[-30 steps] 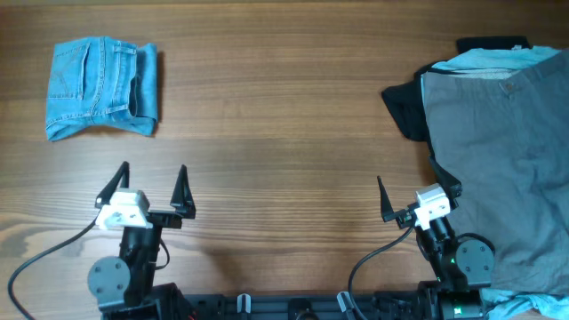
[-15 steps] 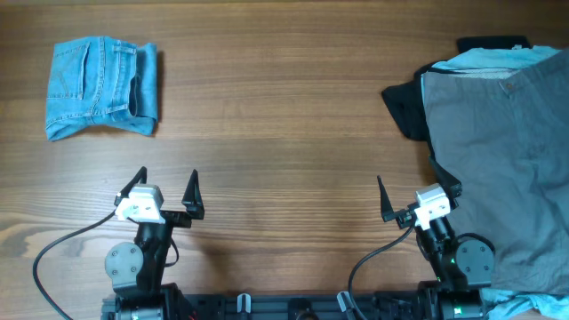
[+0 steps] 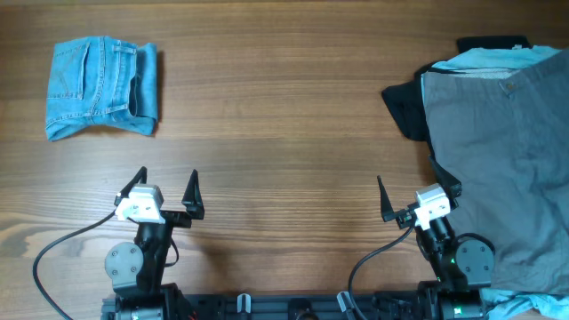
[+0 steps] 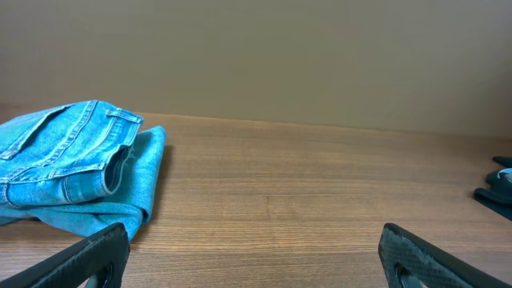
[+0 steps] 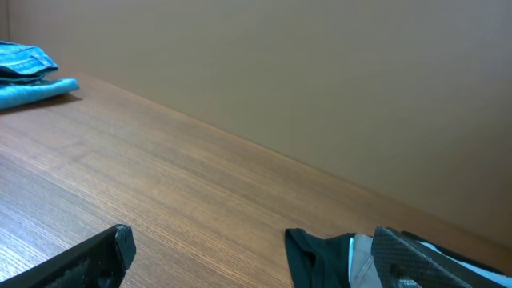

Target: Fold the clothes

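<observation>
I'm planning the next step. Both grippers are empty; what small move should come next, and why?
Probably reach the right gripper toward the grey trousers: the jeans already lie folded at far left, while the trousers lie spread out right beside that open gripper.

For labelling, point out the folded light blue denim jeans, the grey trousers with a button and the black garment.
folded light blue denim jeans [image 3: 89, 80], overhead view, back pocket
grey trousers with a button [image 3: 498, 151], overhead view, middle fabric
black garment [image 3: 404, 111], overhead view, left part

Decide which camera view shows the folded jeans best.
Overhead: the folded jeans show whole, nothing covering them. The left wrist view crops their left side; the right wrist view catches only a sliver.
</observation>
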